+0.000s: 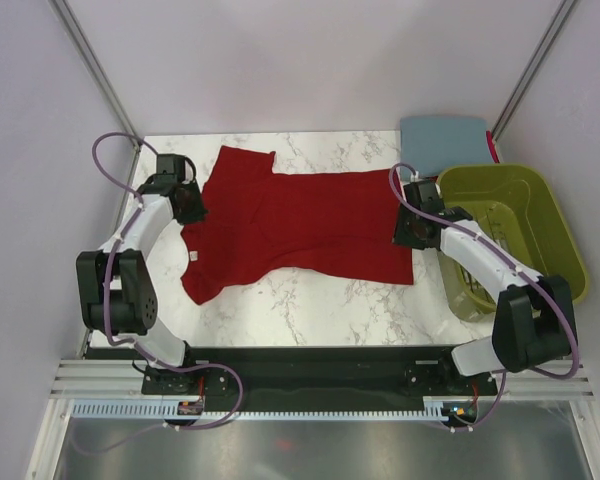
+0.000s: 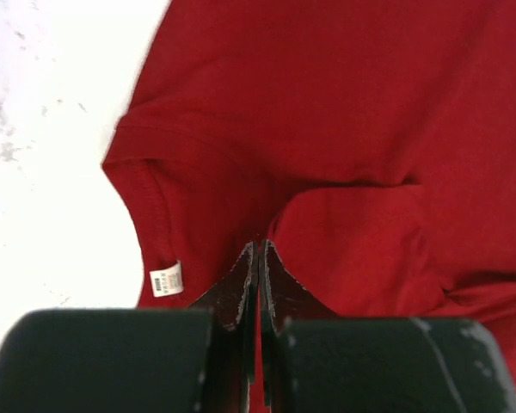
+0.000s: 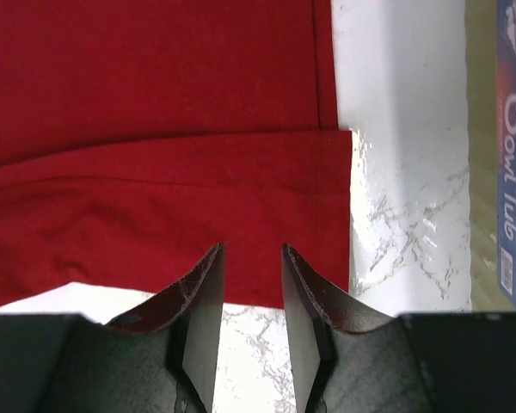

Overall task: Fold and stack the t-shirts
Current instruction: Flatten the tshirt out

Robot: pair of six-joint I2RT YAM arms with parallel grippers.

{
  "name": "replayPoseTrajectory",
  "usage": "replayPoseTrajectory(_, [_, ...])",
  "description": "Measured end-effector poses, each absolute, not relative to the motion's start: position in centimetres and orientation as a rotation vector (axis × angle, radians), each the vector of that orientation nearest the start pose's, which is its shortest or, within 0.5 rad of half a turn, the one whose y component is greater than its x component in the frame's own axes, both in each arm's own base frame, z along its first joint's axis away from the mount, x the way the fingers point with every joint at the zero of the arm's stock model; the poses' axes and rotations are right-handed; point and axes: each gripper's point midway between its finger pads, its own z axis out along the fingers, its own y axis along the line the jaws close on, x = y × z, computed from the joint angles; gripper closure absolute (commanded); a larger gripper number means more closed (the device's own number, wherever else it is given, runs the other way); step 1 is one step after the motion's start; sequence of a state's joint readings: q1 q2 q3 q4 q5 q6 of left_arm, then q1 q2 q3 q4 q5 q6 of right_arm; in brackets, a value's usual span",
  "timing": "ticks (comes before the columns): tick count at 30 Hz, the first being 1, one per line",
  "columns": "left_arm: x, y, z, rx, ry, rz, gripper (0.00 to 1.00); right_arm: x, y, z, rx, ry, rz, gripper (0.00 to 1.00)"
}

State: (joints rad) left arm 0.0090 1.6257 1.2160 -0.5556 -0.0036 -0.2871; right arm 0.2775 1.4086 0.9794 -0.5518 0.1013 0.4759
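Note:
The dark red t-shirt [image 1: 300, 225] lies spread across the marble table [image 1: 310, 310], collar to the left and hem to the right, with its near side folded over. My left gripper [image 1: 188, 203] is at the collar end. In the left wrist view it [image 2: 261, 243] is shut on nothing, above the red t-shirt [image 2: 344, 103] beside the white neck tag [image 2: 165, 280]. My right gripper [image 1: 408, 230] hovers at the hem corner. Its jaws [image 3: 252, 249] stand open over the red hem [image 3: 155, 198], holding nothing. The slate blue-grey t-shirt [image 1: 442, 133] lies folded at the back right.
The olive-green basket [image 1: 500, 215] stands at the right table edge, close beside my right arm. Its wall [image 3: 482, 172], with a blue label, shows in the right wrist view. White walls enclose the table on three sides.

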Motion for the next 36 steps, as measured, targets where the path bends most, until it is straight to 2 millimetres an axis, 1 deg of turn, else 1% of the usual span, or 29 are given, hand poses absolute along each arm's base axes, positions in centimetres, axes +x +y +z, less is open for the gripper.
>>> replayPoseTrajectory(5, [38.7,-2.5,11.5,-0.372,2.505,-0.231,0.98,33.1,9.1,8.1,0.289,2.588,0.108,0.57])
replayPoseTrajectory(8, [38.1,-3.9,12.9,-0.338,2.479,-0.290,0.98,33.7,8.7,7.2,0.301,2.608,0.051,0.56])
replayPoseTrajectory(12, [37.1,-6.0,15.6,-0.274,2.418,-0.376,0.98,35.3,8.0,6.7,0.331,2.603,-0.033,0.56])
replayPoseTrajectory(15, [36.5,-6.2,17.4,-0.258,2.367,-0.388,0.98,36.3,7.5,6.1,0.399,2.585,-0.087,0.56])
replayPoseTrajectory(18, [36.3,-6.0,18.9,-0.257,2.320,-0.385,0.98,36.4,7.0,5.3,0.489,2.574,-0.135,0.57])
replayPoseTrajectory(23, [36.1,-5.9,20.8,-0.258,2.259,-0.393,0.98,36.7,6.2,4.4,0.621,2.550,-0.212,0.57])
replayPoseTrajectory(26, [36.1,-6.0,21.1,-0.259,2.249,-0.396,0.98,36.9,5.8,4.3,0.674,2.527,-0.242,0.57])
replayPoseTrajectory(31, [36.0,-6.0,20.8,-0.261,2.255,-0.397,0.98,37.0,5.3,4.2,0.729,2.495,-0.280,0.57])
replayPoseTrajectory(36, [35.9,-6.1,20.7,-0.272,2.256,-0.406,0.98,37.0,5.3,3.4,0.764,2.498,-0.293,0.57])
